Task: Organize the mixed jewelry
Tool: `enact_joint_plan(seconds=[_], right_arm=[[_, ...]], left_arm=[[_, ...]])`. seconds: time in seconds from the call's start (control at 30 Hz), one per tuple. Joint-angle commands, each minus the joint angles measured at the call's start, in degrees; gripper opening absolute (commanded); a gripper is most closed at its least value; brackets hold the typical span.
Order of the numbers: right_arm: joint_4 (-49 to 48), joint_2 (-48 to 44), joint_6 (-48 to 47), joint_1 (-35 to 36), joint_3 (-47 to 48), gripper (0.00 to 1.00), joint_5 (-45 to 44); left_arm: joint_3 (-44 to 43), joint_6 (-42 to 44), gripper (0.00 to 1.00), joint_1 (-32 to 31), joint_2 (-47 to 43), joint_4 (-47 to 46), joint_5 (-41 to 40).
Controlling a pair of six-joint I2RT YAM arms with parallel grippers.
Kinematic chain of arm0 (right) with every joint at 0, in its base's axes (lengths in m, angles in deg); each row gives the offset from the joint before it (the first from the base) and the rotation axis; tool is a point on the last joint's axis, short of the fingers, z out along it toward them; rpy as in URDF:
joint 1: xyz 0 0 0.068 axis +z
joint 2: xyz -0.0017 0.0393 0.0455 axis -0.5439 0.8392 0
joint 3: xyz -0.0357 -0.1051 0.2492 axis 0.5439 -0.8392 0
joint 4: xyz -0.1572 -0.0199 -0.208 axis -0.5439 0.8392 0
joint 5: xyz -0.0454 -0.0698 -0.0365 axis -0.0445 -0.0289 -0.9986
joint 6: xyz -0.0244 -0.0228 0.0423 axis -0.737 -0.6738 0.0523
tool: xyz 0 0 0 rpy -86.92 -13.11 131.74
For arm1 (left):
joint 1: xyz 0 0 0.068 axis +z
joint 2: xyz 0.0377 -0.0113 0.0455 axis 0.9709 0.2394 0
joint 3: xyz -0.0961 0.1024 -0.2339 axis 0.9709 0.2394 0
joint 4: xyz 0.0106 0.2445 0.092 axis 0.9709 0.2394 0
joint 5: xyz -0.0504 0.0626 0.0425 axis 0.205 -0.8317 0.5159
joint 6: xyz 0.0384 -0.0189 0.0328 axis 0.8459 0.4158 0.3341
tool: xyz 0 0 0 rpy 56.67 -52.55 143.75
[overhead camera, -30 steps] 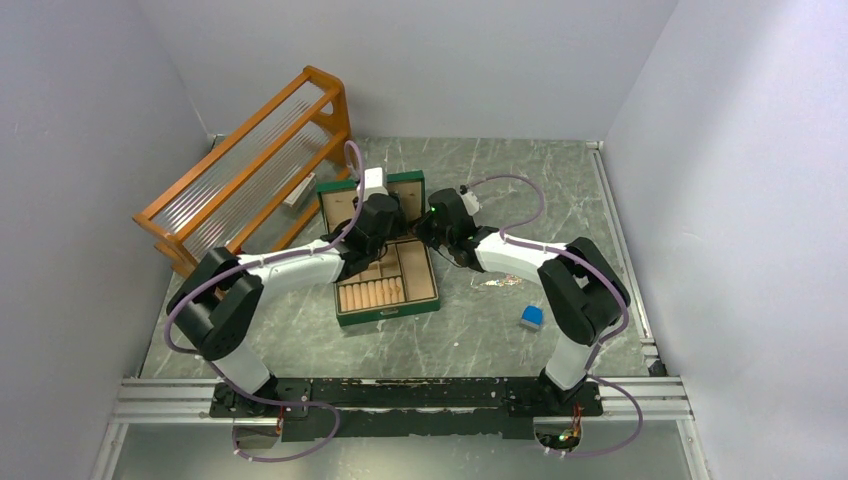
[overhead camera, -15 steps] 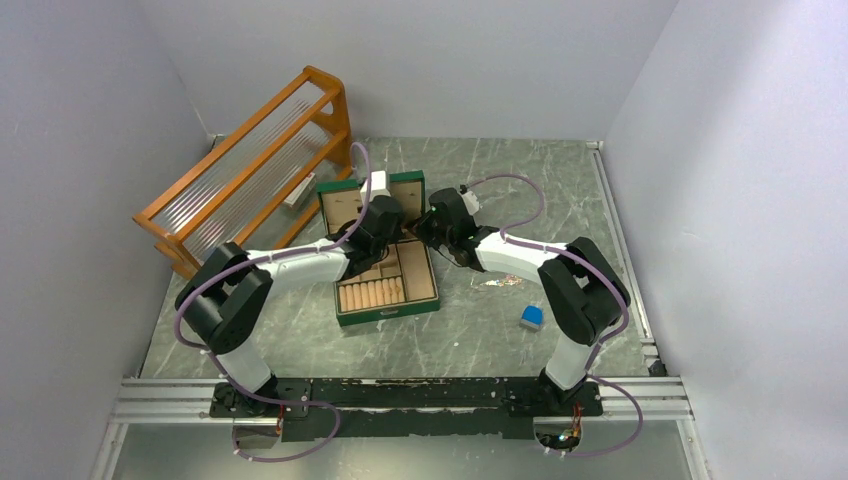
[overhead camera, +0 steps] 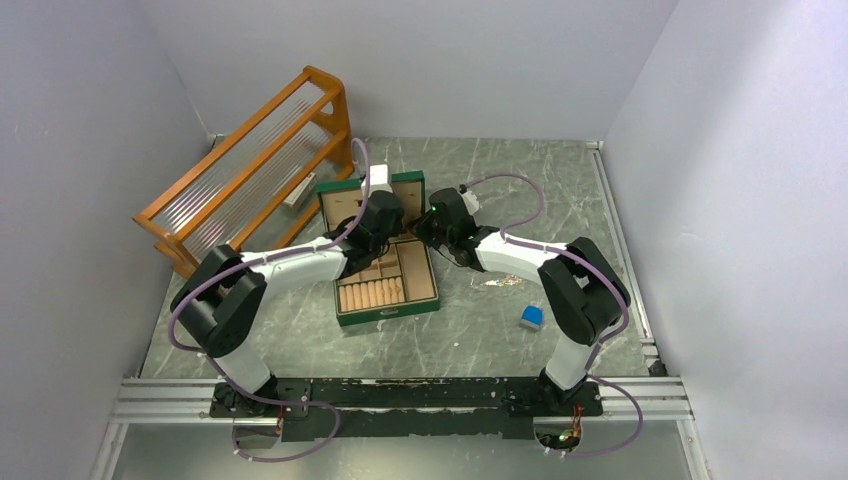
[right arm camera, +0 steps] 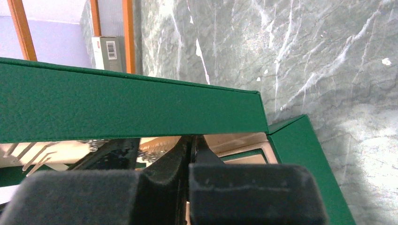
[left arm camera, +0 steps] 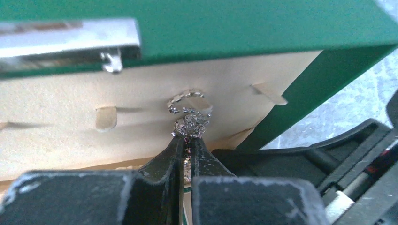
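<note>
Black left gripper [left arm camera: 188, 137]: fingers pressed together, pinching a small glittering metal jewelry piece [left arm camera: 191, 123] at their tips. The piece is held against the beige lining [left arm camera: 61, 136] of the raised lid [left arm camera: 244, 28] of the green hinged jewelry box [overhead camera: 415, 305]. It sits between two cut tabs [left arm camera: 106, 117], with a sparkling loop [left arm camera: 187, 97] just above it. Whether loop and piece are joined cannot be told.

Black right gripper [right arm camera: 191, 146]: fingers closed together, tips tucked under the lid's rim. Whether anything sits between them cannot be told.

Silver metal clasp [left arm camera: 70, 40]: on the lid edge, hanging free.

Progress, as a judgement: one piece is being hung on the lid lining and is not yet released. The row of beige ring rolls [overhead camera: 370, 295] in the base looks unfilled from above. Small loose jewelry pieces [overhead camera: 497, 282] lie on the grey marbled table [overhead camera: 520, 190] right of the box, near a small blue rectangular block [overhead camera: 531, 317], yet to be sorted. The greater part of the task appears undone.

Writing: a white carton [right arm camera: 109, 51] beside the orange wooden rack [overhead camera: 250, 170] carries a barcode label, too small to read. No brand or lettering shows on the box.
</note>
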Motion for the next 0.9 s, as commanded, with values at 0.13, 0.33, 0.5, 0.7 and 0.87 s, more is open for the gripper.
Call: enact_joint_plan(seconds=[0.13, 0.33, 0.5, 0.7, 0.87], right_arm=[[3.24, -0.34, -1.27, -0.29, -0.56, 0.00, 0.35], [2.81, -0.55, -1.18, -0.25, -0.89, 0.00, 1.36], [1.73, -1.68, -1.26, -0.22, -2.31, 0.00, 2.80], [-0.83, -4.24, -1.84, -0.25, -4.71, 0.00, 3.60], [-2.08, -6.31, -3.03, -0.25, -5.05, 0.00, 3.07]], left_arm=[[0.30, 2.40, 0.05, 0.30, -2.84, -10.02, -2.57], [0.61, 3.38, 0.05, 0.39, -0.41, -11.63, -3.77], [0.91, 4.15, 0.05, 0.39, 1.48, -13.43, -5.59], [1.13, 3.57, 0.05, 0.35, 3.24, -13.18, -5.91], [2.17, 2.78, 0.05, 0.29, 3.76, -12.66, -5.62]])
